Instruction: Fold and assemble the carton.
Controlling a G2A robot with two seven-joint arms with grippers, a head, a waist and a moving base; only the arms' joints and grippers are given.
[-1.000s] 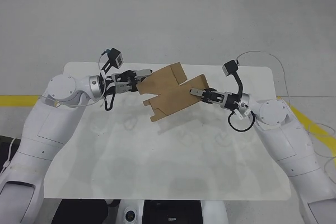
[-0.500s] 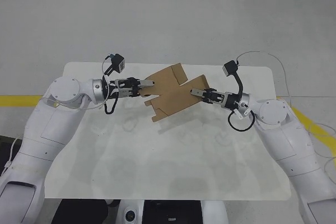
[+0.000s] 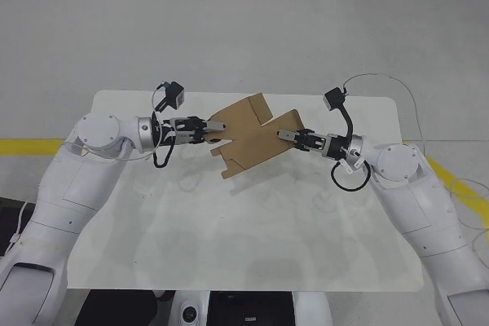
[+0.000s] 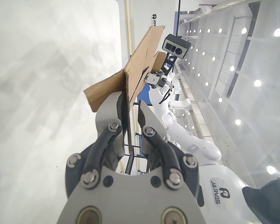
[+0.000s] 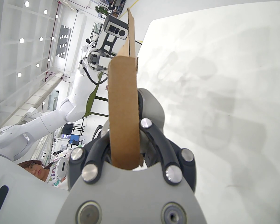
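Note:
The carton (image 3: 248, 134) is a flat brown cardboard blank with flaps, held above the white table (image 3: 244, 236) between my two arms. My left gripper (image 3: 216, 127) is at its left edge. In the left wrist view the fingers straddle that edge of the carton (image 4: 140, 64); the left gripper (image 4: 129, 104) is open, with one finger against the card and a gap at the other. My right gripper (image 3: 287, 134) is shut on the opposite flap. In the right wrist view that strip of carton (image 5: 123, 108) runs through the right gripper (image 5: 130, 99) and hides most of one finger.
The table's front half lies bare below the arms. A thin cable (image 3: 391, 81) loops over the back right corner. A yellow floor line (image 3: 16, 147) runs past both sides of the table.
My left wrist has turned and slid a little to the right along the carton's left edge. The carton and the right arm have hardly moved.

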